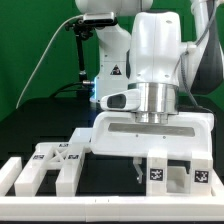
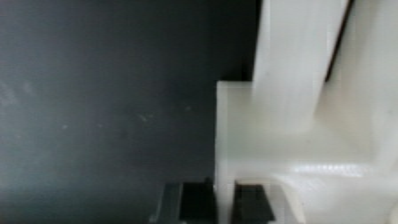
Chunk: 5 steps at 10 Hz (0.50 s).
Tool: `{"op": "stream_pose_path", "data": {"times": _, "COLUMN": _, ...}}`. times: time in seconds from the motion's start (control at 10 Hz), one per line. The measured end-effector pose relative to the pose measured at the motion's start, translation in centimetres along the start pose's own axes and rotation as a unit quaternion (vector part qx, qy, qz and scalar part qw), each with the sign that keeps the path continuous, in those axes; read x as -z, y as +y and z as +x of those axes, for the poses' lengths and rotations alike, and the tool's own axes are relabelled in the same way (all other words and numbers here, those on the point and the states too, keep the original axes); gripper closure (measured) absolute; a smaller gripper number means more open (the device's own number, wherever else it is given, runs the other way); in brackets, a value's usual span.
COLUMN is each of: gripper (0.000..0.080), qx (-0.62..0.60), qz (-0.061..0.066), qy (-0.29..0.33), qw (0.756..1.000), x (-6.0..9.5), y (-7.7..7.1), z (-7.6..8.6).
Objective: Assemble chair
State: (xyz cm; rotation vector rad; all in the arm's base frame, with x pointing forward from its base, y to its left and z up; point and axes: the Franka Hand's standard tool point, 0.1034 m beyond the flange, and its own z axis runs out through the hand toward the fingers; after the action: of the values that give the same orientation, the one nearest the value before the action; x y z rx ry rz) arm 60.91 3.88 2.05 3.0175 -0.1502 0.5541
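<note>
Black tabletop (image 1: 40,125) holds the small matte white blocky plastic chair (image 1: 180,165) only as loose tagged pieces along its near side, nothing visibly joined, while the end effector (image 1: 137,172) sits nearly closed among them, grip unclear.

No word, number or brand name can be read anywhere in the scene. The only signs are black-and-white square tags (image 1: 157,176), coded patterns rather than lettering. Two of them face the camera on the white chair block (image 1: 176,160) at the near edge, on the exterior view's right. Several more lie on the upper faces of the white chair pieces (image 1: 45,168) at the near edge, on the exterior view's left. A small dark emblem (image 1: 113,70) sits on the white casing of the robot arm (image 1: 155,45), farther back (too small to make out). The wrist view shows only unmarked white plastic against a dark surface.
</note>
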Motion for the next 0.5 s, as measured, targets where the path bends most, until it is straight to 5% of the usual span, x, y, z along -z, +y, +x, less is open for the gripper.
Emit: {"op": "stream_pose_path", "data": {"times": 0.5, "gripper": 0.0768, "qx": 0.015, "qz": -0.001, "qy": 0.0, "qw": 1.0, "x": 0.13, "y": 0.41, "z": 0.02}}
